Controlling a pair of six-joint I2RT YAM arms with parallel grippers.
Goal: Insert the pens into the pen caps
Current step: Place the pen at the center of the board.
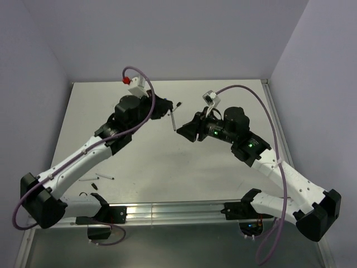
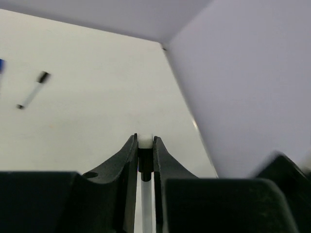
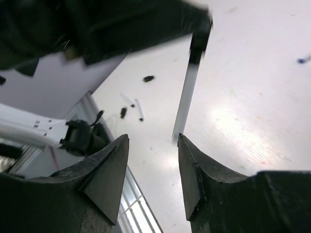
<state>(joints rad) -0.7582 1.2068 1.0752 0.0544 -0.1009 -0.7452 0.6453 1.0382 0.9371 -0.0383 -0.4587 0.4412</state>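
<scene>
My left gripper (image 1: 169,110) is shut on a white-barrelled pen (image 1: 173,120) and holds it in the air, hanging down over the middle of the table. In the left wrist view the pen (image 2: 145,141) sits between the closed jaws, which grip a black section just below its white end. My right gripper (image 1: 180,132) is open and empty, just right of the pen's lower end. In the right wrist view the pen (image 3: 186,97) hangs just ahead of my right gripper (image 3: 151,141), its free end close to one fingertip (image 3: 183,141).
Loose pens (image 3: 139,109) and black caps (image 3: 148,78) lie on the table near the left arm's base, also seen from the top (image 1: 105,177). Another black-capped pen (image 2: 33,90) lies at the back. A metal rail (image 1: 167,211) runs along the near edge.
</scene>
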